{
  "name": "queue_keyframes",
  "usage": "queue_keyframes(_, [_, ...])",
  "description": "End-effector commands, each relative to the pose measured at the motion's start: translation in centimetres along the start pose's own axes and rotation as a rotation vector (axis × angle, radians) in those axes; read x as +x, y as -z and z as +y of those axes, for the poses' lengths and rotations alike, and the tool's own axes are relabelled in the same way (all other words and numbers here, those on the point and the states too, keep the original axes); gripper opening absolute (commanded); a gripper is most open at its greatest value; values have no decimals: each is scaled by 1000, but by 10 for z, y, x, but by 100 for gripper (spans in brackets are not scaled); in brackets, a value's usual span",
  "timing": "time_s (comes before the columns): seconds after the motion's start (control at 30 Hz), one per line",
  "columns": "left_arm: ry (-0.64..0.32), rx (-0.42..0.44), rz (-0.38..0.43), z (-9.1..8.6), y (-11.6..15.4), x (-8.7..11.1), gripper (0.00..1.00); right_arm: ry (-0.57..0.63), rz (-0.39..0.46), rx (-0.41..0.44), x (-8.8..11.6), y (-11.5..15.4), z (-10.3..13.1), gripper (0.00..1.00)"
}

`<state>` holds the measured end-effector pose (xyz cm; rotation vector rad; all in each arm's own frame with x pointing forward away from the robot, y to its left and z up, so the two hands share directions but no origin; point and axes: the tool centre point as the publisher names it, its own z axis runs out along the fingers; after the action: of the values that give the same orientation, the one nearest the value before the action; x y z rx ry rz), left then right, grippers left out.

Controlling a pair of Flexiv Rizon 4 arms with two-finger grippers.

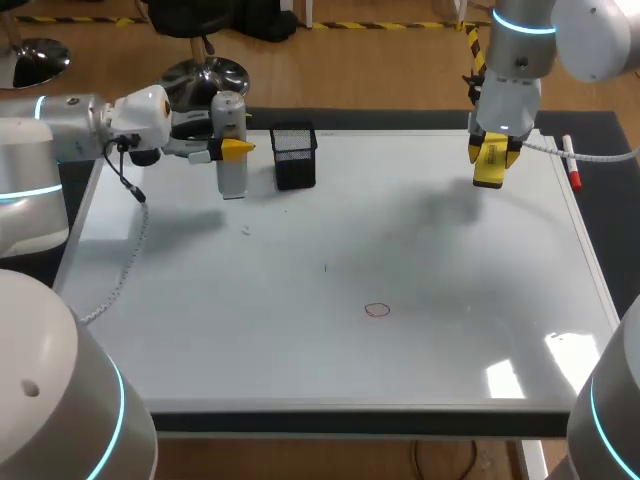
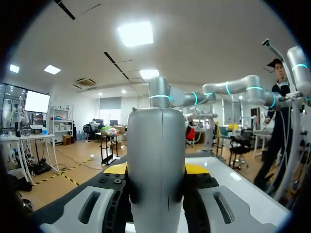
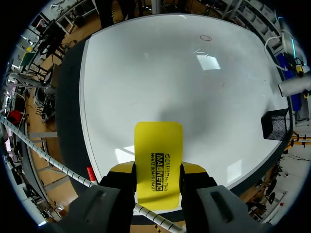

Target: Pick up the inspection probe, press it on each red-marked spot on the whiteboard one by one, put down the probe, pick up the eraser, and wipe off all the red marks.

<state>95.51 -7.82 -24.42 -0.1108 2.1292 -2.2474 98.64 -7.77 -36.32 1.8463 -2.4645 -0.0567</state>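
Observation:
The silver-grey inspection probe (image 1: 230,150) hangs upright over the whiteboard's (image 1: 330,340) far left, with my left gripper (image 1: 228,148) shut on it. The left wrist view has the probe (image 2: 156,160) filling the space between the yellow-tipped fingers (image 2: 197,168). My right gripper (image 1: 490,160) hovers above the board's far right, shut on the yellow eraser (image 1: 488,165). From the right wrist the eraser (image 3: 159,165) sticks out ahead of the gripper (image 3: 158,171). One small red circle mark (image 1: 377,310) lies near the board's front middle, and shows far ahead of the eraser as the red mark (image 3: 205,38).
A black mesh holder (image 1: 294,155) stands on the board just right of the probe. A red-capped marker (image 1: 571,160) lies at the board's right edge, beside my right arm's white cable (image 1: 590,157). Faint small specks (image 1: 245,230) dot the board's left half.

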Motion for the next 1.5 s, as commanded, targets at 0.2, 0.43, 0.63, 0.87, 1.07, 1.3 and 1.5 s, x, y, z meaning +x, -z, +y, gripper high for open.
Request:
queue_keyframes(0.2, [-4, -4, -21, -2, 3, -4, 0, 2, 2, 3, 1, 1, 0, 0])
queue_keyframes(0.43, [-4, -4, -21, -2, 3, -4, 0, 2, 2, 3, 1, 1, 0, 0])
queue_keyframes(0.63, [-4, -4, -21, -2, 3, -4, 0, 2, 2, 3, 1, 1, 0, 0])
queue_keyframes(0.87, [-4, -4, -21, -2, 3, -4, 0, 2, 2, 3, 1, 1, 0, 0])
queue_keyframes(1.07, [-4, -4, -21, -2, 3, -4, 0, 97, 24, -9, -33, -3, 30, 0])
queue_keyframes(1.3, [-4, -4, -21, -2, 3, -4, 0, 205, 14, -34, -61, -8, 62, 0])
queue_keyframes(1.5, [-4, -4, -21, -2, 3, -4, 0, 286, 6, -27, -81, -2, 85, 0])
